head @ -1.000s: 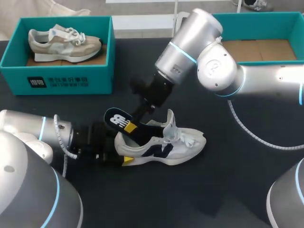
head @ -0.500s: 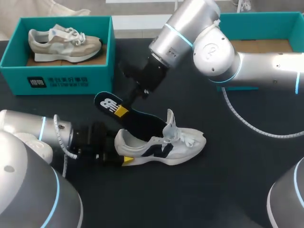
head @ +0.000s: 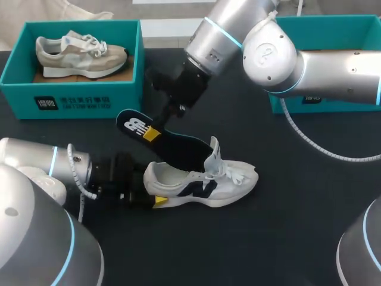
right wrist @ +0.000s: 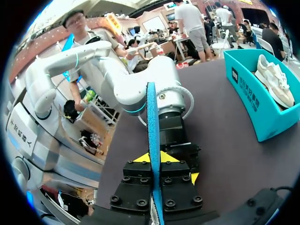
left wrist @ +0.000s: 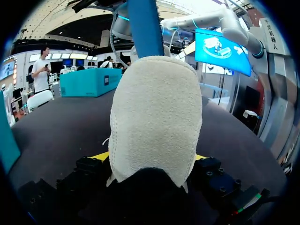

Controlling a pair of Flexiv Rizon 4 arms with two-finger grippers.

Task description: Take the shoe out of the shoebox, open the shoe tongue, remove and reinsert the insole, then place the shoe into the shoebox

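The right arm's gripper (head: 153, 133) is clenched on the heel end of the dark foam insole with a white logo (head: 178, 149). In the right wrist view the insole stands edge-on between the yellow tips. Its long axis slants from centre-left of the head view down toward the middle. The forepart meets the collar of the white sneaker with a navy side mark (head: 205, 183), just behind the raised tongue. Whether its tip sits inside the opening cannot be told.

The sneaker lies along the black table (head: 286, 238), heel to the left and toe to the right, so the insole crosses it at a shallow angle. The left arm's gripper (left wrist: 150, 159) grips the suede heel from both sides and anchors the shoe.

The next pull or push probably has to follow the insole's own slant, and only the right arm can make it.

Room is fair. The teal cardboard shoebox holding a beige sneaker (head: 77, 101) sits near at upper left. The second teal shoebox (head: 333, 27) is at upper right, behind the right arm.
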